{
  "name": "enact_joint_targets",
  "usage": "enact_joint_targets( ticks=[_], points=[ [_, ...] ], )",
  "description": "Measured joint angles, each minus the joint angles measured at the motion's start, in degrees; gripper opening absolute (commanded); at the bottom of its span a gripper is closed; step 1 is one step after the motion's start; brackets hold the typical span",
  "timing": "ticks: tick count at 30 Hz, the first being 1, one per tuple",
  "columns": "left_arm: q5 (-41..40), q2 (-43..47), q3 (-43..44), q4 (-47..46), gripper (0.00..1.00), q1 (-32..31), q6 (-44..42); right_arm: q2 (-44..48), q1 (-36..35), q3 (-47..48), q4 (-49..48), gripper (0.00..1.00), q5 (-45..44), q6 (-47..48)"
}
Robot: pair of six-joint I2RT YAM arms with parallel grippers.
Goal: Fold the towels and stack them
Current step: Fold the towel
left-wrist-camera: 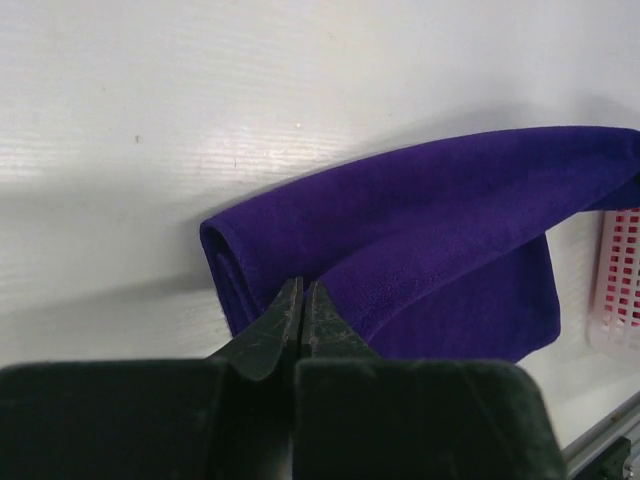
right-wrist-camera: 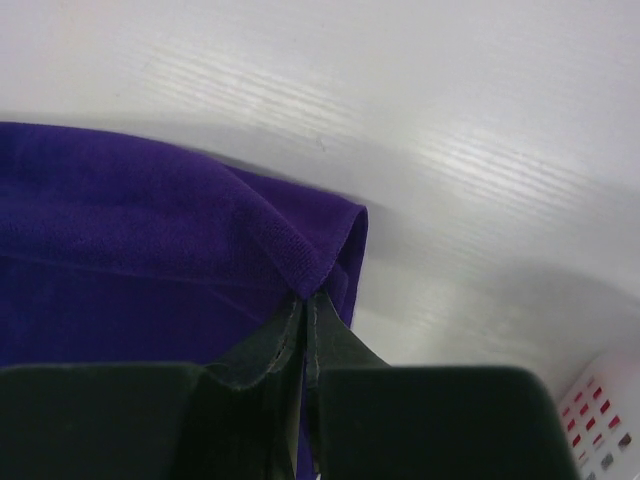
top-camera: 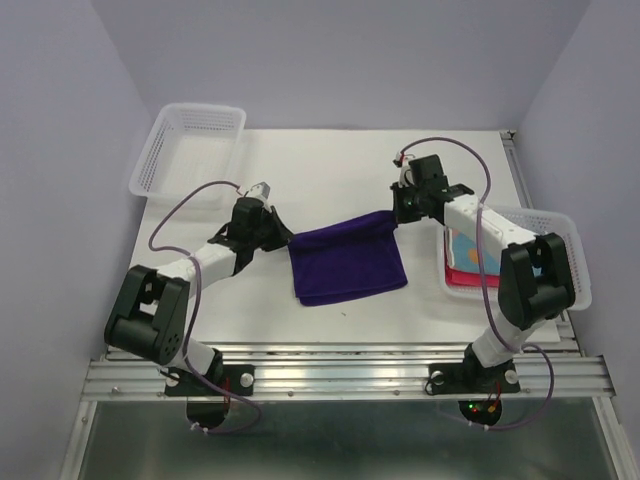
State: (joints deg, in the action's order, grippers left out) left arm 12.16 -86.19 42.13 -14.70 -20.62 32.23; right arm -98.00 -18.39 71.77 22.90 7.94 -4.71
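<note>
- The purple towel [top-camera: 348, 262] was seen at the middle of the top view, lying on the white table [top-camera: 330, 170] between the two arms.
- Its far edge was lifted off the table and stretched from left to right, while the near part was spread flat on the surface.
- In the left wrist view the towel was doubled, with a rounded fold at its left end.
- The left gripper [left-wrist-camera: 302, 300] was closed, its fingers pressed together on the towel's edge just beside that fold.
- The right gripper [right-wrist-camera: 305, 305] was also closed, with the far right corner of the towel pinched between its tips and pulled up to a point.
- A white mesh basket [top-camera: 565, 245] was placed at the right of the frame, partly hidden by the right arm.
- Inside it a light blue towel with orange dots [top-camera: 463, 245] was laid over a pink-red towel [top-camera: 462, 278].
- A second white basket [top-camera: 190, 145] was standing at the upper left of the frame, well apart from the purple towel.
</note>
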Motion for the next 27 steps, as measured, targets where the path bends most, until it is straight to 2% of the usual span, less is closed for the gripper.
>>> enact_joint_targets(
  ticks=[11,27],
  points=[
    [-0.61,15.50,-13.31,-2.89,0.00,-3.50,4.42,13.73,0.00,-14.84,-0.13,0.02,3.65,-3.45],
    [-0.09,20.57,-23.47,-5.11,0.00,-8.68,9.46,26.40,0.00,-27.71,-1.36,0.03,7.72,-8.09]
  ],
)
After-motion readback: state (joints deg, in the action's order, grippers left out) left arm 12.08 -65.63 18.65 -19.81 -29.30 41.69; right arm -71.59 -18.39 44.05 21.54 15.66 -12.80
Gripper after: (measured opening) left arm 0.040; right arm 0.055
